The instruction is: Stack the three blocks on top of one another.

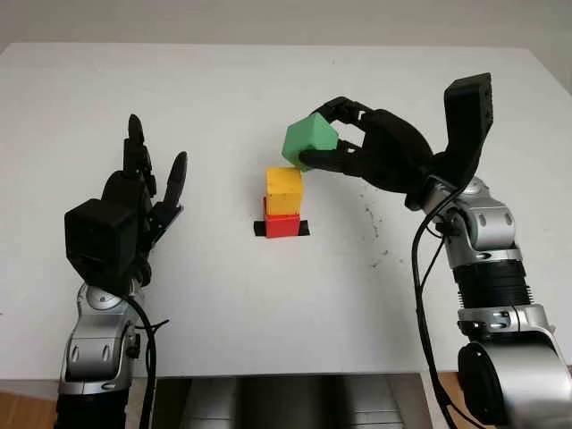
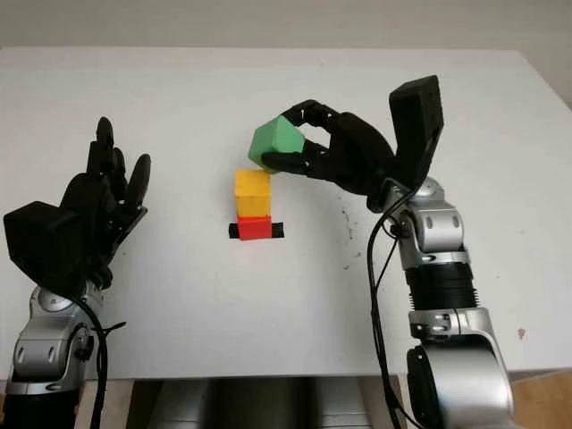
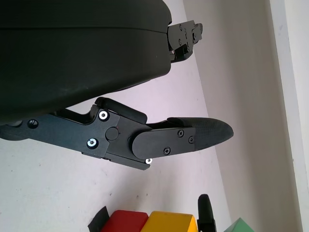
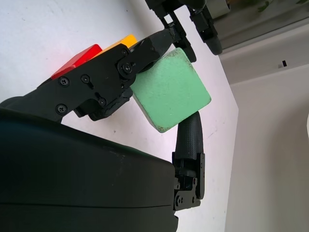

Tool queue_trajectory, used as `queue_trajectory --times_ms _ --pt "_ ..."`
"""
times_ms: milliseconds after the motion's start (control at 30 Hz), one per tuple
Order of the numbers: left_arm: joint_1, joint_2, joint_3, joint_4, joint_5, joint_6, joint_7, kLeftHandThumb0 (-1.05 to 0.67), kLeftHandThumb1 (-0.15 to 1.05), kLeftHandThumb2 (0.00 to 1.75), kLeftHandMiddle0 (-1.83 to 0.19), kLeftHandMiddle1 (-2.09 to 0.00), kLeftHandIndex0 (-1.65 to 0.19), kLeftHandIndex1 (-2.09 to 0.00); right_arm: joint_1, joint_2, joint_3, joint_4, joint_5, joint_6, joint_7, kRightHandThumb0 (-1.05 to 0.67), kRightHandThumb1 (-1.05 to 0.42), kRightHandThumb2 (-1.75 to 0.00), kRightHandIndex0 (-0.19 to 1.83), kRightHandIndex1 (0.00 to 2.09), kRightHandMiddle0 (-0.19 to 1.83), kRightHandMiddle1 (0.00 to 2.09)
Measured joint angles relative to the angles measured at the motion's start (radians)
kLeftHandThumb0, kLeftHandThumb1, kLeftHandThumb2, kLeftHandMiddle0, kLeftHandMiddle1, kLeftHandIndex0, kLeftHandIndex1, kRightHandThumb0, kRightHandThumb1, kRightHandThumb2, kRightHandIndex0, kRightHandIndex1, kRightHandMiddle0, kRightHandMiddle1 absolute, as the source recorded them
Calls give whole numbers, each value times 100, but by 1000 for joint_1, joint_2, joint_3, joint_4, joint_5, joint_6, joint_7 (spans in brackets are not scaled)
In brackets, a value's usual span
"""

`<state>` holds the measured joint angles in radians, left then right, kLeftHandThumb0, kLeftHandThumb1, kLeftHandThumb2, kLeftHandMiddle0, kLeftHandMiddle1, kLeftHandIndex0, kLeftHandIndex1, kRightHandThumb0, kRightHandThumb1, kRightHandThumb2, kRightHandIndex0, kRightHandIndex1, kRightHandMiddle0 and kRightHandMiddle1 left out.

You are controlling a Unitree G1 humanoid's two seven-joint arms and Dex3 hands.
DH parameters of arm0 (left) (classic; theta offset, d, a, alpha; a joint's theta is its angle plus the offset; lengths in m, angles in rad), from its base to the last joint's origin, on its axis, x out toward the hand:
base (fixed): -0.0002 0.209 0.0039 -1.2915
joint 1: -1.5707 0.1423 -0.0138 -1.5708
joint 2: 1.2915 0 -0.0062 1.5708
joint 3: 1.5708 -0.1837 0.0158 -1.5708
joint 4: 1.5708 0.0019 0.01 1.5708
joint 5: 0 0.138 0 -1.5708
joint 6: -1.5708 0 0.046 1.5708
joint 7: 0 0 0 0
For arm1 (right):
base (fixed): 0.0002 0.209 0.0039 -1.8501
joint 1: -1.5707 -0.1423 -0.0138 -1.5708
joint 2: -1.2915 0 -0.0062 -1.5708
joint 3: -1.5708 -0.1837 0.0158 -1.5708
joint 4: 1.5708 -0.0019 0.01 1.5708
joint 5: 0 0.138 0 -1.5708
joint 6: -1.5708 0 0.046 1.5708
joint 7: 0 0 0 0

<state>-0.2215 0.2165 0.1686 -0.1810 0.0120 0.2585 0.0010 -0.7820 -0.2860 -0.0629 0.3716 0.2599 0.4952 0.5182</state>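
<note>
On the white table (image 1: 447,80), your right hand (image 1: 375,147) is gripping the green block (image 1: 310,138) in the air, tilted, just above and right of the yellow block (image 1: 284,190). The yellow one is sitting on the red block (image 1: 281,224). Your left hand (image 1: 143,192) is hovering open, well left of them.

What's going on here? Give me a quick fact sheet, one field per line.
Stack so far: yellow block sits on red block, which rests on a black tape mark
Green block: in the air, tilted, just above and right of the stack
Right hand: grips the green block
Left hand: open, raised over the white table, left of the stack
</note>
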Motion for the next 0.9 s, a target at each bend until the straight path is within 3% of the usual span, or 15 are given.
queue_trajectory --times_ms 400,900 --pt "0 0 0 0 0 -1 0 -64 105 49 19 0 19 0 -25 -25 54 26 -61 -70 88 -48 -100 -5 29 6 30 176" --pt "0 -3 -4 18 -1 -18 2 -66 105 50 19 0 19 0 -120 -109 62 -32 -58 50 158 -42 -104 -7 34 9 25 181"
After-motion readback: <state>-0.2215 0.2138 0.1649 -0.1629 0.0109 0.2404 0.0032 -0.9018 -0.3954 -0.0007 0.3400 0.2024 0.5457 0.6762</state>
